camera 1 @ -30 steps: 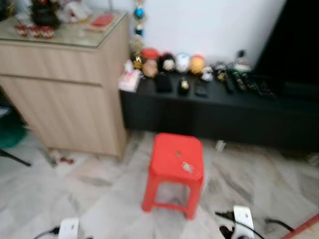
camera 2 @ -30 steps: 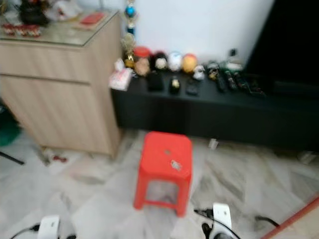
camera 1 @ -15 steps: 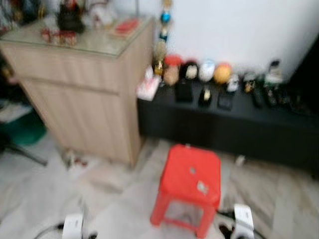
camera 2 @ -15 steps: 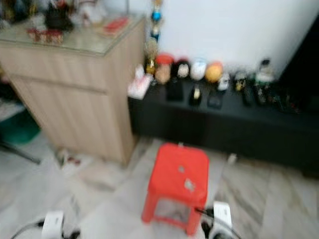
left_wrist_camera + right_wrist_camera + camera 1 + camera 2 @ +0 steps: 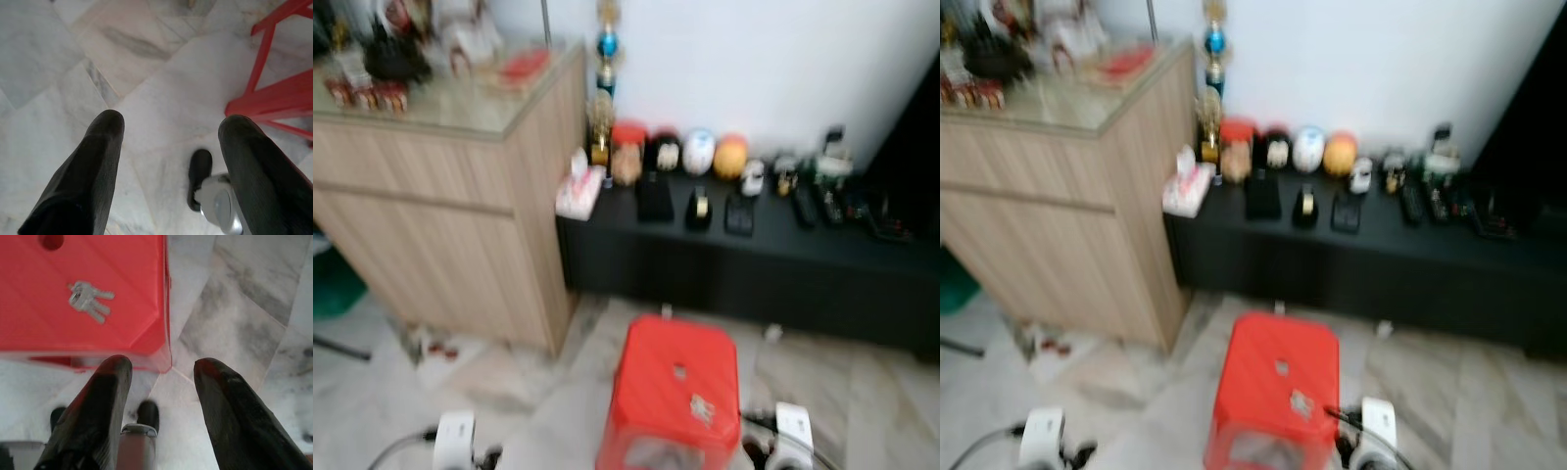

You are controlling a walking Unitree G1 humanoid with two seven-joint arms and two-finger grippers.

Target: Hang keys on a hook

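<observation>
a blurry room with a pale marble floor [image 5: 391, 392] and a white wall [image 5: 754, 59]. a red stool [image 5: 672, 397] in the middle, close in front, with a small bunch of silver keys [image 5: 89, 298] lying flat on its top, near one edge. behind the stool, a long black surface [image 5: 754, 250] against the wall, with a row of small round toys [image 5: 700, 152], a tissue pack [image 5: 579, 191] at its left end, and some dark little things. beside it on the left, a tall wooden cabinet [image 5: 440, 235] with a glass top and clutter on it. a blue and gold trophy [image 5: 605, 59] at the corner between cabinet and wall.

left end effector [image 5: 168, 122] hanging low over bare floor, fingers wide apart, holding nothing, stool legs just beside it. right end effector [image 5: 161, 364] over the edge of the stool, fingers wide apart too, holding nothing, keys a little way off from the fingertips.
</observation>
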